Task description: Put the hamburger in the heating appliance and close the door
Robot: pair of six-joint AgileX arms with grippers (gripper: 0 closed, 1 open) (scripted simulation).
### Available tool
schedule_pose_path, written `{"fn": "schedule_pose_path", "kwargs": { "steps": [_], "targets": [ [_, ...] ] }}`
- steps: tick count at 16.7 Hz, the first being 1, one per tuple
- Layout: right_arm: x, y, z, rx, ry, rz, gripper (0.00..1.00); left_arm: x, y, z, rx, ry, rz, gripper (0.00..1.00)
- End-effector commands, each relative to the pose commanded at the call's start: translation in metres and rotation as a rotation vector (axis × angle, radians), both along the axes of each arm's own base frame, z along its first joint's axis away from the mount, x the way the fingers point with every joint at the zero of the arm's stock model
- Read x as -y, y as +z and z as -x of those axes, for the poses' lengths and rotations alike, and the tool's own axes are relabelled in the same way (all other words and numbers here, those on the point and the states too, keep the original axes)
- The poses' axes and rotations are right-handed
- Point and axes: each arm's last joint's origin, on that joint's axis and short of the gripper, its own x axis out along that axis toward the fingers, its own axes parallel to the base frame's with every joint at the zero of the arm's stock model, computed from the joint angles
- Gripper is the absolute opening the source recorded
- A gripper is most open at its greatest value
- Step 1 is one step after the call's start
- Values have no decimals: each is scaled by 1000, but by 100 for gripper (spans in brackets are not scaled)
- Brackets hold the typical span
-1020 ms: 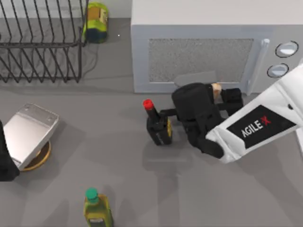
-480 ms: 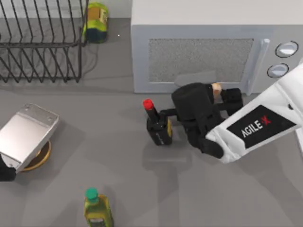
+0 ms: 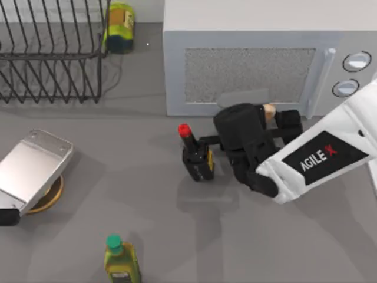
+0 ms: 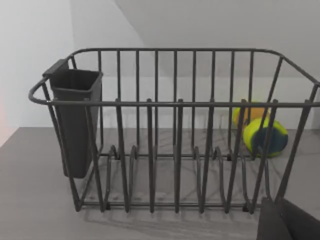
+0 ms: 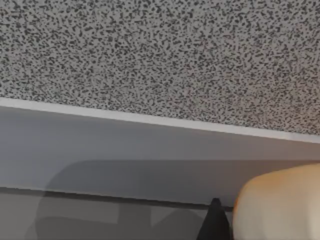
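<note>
The heating appliance (image 3: 265,23), a pale grey microwave, stands at the back right. Its door (image 3: 250,73) with the speckled window is shut, and the bar handle (image 3: 321,82) sits beside two knobs (image 3: 356,61). My right gripper (image 3: 270,119) hovers just in front of the door, shut on the hamburger (image 3: 269,109), of which a small tan bit shows. The right wrist view looks straight at the speckled window (image 5: 160,55), with the cream-tan hamburger (image 5: 280,205) close by. My left arm (image 3: 7,217) is parked at the table's left edge.
A red-capped dark bottle (image 3: 194,156) stands just left of my right gripper. A black wire rack (image 3: 50,53) fills the back left, with a yellow-green bottle (image 3: 121,26) behind it. A silver block on a wooden disc (image 3: 32,168) and a green-capped bottle (image 3: 121,259) stand nearer.
My left arm has drawn back towards the left edge of the table. The right arm and the hamburger have not moved.
</note>
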Motion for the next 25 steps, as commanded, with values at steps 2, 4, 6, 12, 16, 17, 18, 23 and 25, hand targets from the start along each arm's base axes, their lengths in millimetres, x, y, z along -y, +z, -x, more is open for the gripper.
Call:
{"fn": "schedule_pose_path", "kwargs": {
  "steps": [2, 4, 6, 12, 16, 17, 18, 23, 25],
  "targets": [
    [0, 0, 0, 0, 0, 0, 100, 0, 0, 0, 0, 0, 0, 0],
    [0, 0, 0, 0, 0, 0, 100, 0, 0, 0, 0, 0, 0, 0],
    [0, 0, 0, 0, 0, 0, 100, 0, 0, 0, 0, 0, 0, 0],
    [0, 0, 0, 0, 0, 0, 100, 3, 8, 4, -2, 0, 0, 0],
    [0, 0, 0, 0, 0, 0, 100, 7, 21, 12, -1, 0, 0, 0],
    [0, 0, 0, 0, 0, 0, 100, 7, 23, 13, 0, 0, 0, 0],
    [0, 0, 0, 0, 0, 0, 100, 7, 24, 14, 0, 0, 0, 0],
    [0, 0, 0, 0, 0, 0, 100, 6, 22, 14, -4, 1, 0, 0],
    [0, 0, 0, 0, 0, 0, 100, 3, 20, 17, -5, 1, 0, 0]
  ]
}}
